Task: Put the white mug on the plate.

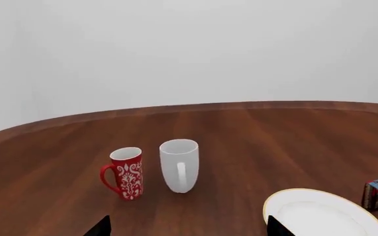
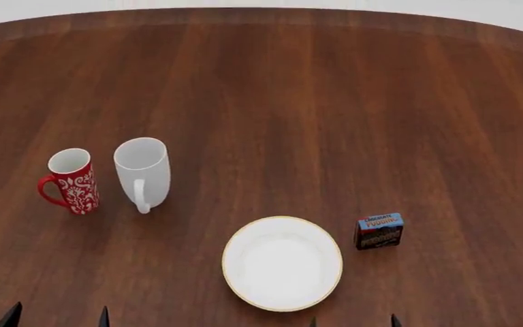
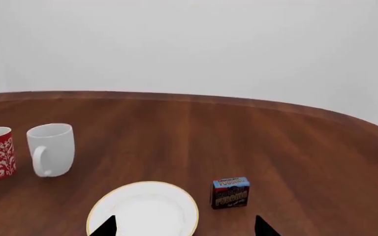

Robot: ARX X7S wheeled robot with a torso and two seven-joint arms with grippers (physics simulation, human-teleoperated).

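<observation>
The white mug (image 2: 141, 172) stands upright on the brown table, left of centre, its handle toward me; it also shows in the left wrist view (image 1: 179, 165) and right wrist view (image 3: 50, 149). The plate (image 2: 282, 262), white with a thin gold rim, lies empty near the front edge, right of the mug; it shows too in the left wrist view (image 1: 324, 214) and right wrist view (image 3: 143, 209). My left gripper (image 2: 57, 320) is open and empty at the front left, well short of the mug. My right gripper (image 2: 353, 322) is open and empty just in front of the plate.
A red mug with white floral pattern (image 2: 71, 180) stands close to the left of the white mug. A small blue and brown box (image 2: 380, 231) stands right of the plate. The wooden table (image 2: 334, 102) curves away at the back.
</observation>
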